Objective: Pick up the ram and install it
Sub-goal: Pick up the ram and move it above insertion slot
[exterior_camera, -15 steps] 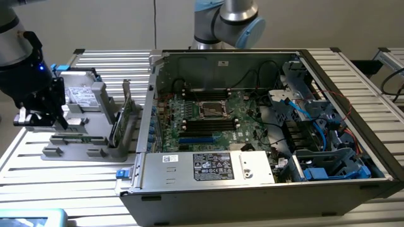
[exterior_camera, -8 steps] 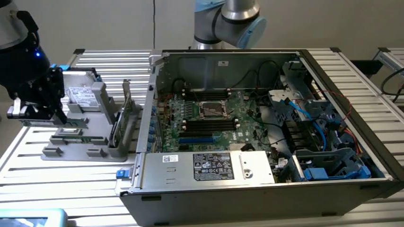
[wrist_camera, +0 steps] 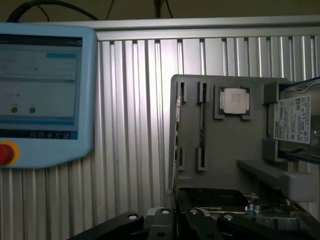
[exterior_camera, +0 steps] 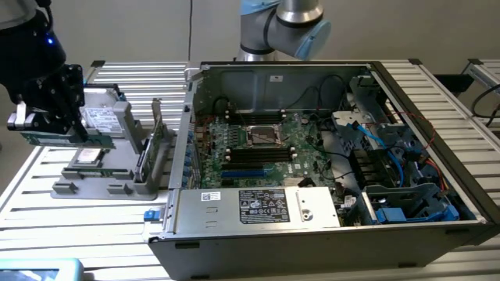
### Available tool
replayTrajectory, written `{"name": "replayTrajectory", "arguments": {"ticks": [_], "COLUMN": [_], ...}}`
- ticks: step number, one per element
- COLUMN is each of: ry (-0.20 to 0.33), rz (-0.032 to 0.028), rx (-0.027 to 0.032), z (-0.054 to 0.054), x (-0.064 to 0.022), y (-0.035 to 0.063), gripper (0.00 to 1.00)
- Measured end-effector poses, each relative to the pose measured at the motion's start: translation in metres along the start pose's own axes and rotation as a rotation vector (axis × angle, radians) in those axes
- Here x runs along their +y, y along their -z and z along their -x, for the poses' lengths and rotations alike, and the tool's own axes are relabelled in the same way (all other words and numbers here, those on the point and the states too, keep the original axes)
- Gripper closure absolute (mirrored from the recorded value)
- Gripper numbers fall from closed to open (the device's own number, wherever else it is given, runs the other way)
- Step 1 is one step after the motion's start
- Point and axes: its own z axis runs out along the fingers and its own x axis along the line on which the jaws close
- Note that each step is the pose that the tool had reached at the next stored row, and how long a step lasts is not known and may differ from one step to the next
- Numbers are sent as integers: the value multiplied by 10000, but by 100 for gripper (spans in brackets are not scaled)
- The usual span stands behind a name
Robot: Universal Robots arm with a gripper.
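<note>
The gripper [exterior_camera: 48, 131] hangs over the grey parts tray [exterior_camera: 102, 190] on the table [exterior_camera: 78, 219] at the exterior view's left, fingers [wrist_camera: 200, 222] clenched on the ram [exterior_camera: 93, 141]. It looks a light, stiff, thin stick, and probably fragile. It is best pinched mid-length across its flat faces, clear of the contacts, to keep it level. The open computer case [exterior_camera: 312, 246] sits well apart.

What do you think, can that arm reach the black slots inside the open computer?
Probably yes: the computer case lies open and the black slots face up with nothing over them. The fingers, holding the ram, hang above the gray holder beside the case.
</note>
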Motion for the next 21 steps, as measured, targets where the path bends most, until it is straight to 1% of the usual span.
{"name": "replayTrajectory", "arguments": {"ticks": [8,11,15,21], "ry": [2,2,3,2], "rz": [71,89,95,96], "rx": [-3,-12,-27,-34], "z": [-24,-23,-17,-3], "x": [-294,-419,-597,-870], "y": [368,467,531,547], "gripper": [87,87,87,87]}}
